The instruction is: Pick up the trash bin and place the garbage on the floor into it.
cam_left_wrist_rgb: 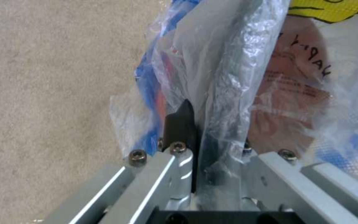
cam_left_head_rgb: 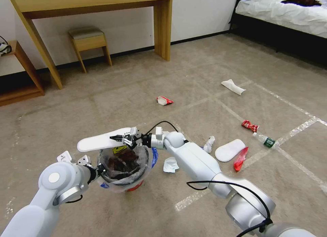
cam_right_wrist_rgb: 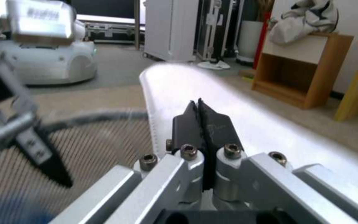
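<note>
1. The left gripper [cam_left_head_rgb: 98, 169] holds the trash bin [cam_left_head_rgb: 124, 169] up by its left rim; in the left wrist view its jaws are clamped on the rim and the clear plastic liner [cam_left_wrist_rgb: 224, 77].
2. The right gripper [cam_left_head_rgb: 117, 138] hangs just above the bin's far rim, jaws closed on one end of a white slipper [cam_left_head_rgb: 100, 141], which sticks out flat toward the robot's left, not yet dropped in.
3. Done so far, as I judge it: the bin is picked up and already carries some dark and reddish scraps inside.
4. Left on the floor [cam_left_head_rgb: 136, 94]: a second white slipper [cam_left_head_rgb: 230, 150] with a red wrapper [cam_left_head_rgb: 240, 159] just beside it, crumpled paper [cam_left_head_rgb: 170, 164] near the bin, another white scrap [cam_left_head_rgb: 209, 144], a small bottle [cam_left_head_rgb: 266, 140], a red wrapper [cam_left_head_rgb: 250, 125] near it, a red-and-white wrapper [cam_left_head_rgb: 164, 100] farther off, and a white piece [cam_left_head_rgb: 233, 87] toward the bed [cam_left_head_rgb: 272, 10].
5. So the task looks well short of half done.
</note>
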Tool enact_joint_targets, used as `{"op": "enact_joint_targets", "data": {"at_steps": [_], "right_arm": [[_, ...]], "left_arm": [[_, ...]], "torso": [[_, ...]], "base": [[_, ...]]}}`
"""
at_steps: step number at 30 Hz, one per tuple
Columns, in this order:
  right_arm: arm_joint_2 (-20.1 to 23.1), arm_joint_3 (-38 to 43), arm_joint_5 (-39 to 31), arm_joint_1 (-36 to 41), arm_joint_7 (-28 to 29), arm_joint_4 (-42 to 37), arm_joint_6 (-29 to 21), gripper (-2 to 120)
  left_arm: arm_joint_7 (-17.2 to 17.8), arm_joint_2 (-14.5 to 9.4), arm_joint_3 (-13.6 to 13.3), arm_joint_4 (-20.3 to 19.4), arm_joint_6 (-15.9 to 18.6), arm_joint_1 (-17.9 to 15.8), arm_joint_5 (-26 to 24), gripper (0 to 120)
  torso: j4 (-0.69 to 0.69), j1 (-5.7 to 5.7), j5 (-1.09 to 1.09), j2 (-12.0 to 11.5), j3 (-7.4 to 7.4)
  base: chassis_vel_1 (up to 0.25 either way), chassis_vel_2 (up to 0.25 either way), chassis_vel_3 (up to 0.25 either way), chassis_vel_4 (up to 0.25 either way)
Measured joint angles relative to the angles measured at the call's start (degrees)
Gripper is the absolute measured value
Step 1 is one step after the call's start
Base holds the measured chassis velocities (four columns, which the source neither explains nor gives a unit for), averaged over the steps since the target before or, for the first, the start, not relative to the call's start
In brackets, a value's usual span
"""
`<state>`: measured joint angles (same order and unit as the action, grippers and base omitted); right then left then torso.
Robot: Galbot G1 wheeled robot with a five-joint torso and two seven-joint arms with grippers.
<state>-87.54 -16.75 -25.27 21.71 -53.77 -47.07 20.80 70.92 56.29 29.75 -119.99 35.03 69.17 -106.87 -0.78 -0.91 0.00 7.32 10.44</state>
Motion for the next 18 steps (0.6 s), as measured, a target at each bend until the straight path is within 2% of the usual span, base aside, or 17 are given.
{"op": "enact_joint_targets", "data": {"at_steps": [8,18], "right_arm": [[0.5,0.6,1.2,3.3,0.0,-0.7,0.6,0],[2.2,0.5,-0.2,2.6,0.4,-3.0,0.3,0]], "left_arm": [[0.1,0.0,0.2,0.0,0.0,0.4,0.1,4],[0.1,0.1,0.2,0.8,0.0,0.2,0.7,4]], "torso": [[0.0,0.0,0.0,0.0,0.0],[0.0,0.0,0.01,0.0,0.0]], "base": [[0.0,0.0,0.0,0.0],[0.0,0.0,0.0,0.0]]}}
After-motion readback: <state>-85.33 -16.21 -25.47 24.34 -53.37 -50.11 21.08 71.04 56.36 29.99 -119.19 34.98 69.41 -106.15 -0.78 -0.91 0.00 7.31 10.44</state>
